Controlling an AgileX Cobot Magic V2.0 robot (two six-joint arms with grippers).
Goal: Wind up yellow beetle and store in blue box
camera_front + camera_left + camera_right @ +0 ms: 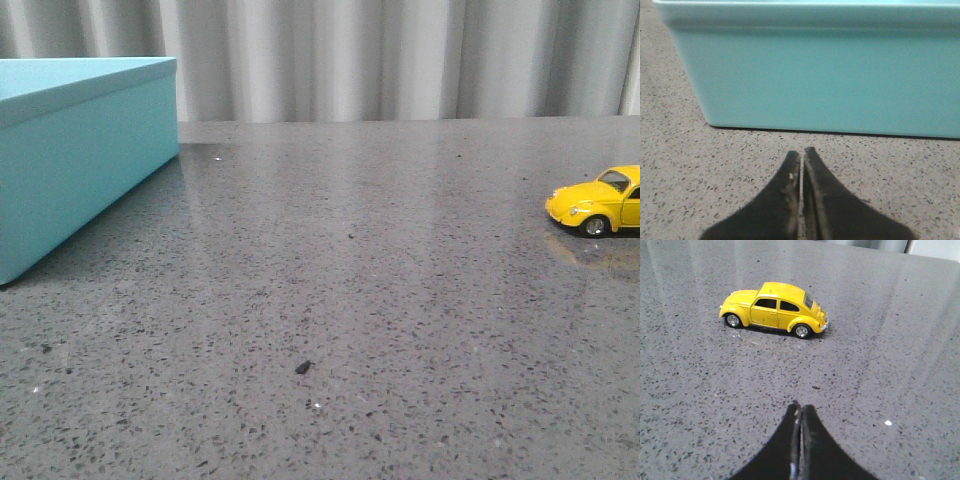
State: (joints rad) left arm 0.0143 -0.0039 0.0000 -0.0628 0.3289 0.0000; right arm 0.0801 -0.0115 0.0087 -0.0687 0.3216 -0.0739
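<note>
The yellow beetle [597, 204] stands on its wheels at the right edge of the front view, partly cut off. In the right wrist view the beetle [774, 309] is whole, side-on, a short way ahead of my right gripper [800, 407], which is shut and empty over the bare table. The blue box [70, 150], open-topped, stands at the far left. In the left wrist view its side wall [830, 75] fills the view just ahead of my left gripper [802, 151], which is shut and empty. Neither gripper shows in the front view.
The speckled grey stone table [330, 300] runs between box and beetle. A small dark crumb [302, 367] lies near the front middle. A grey pleated curtain [400, 55] hangs behind the table's far edge.
</note>
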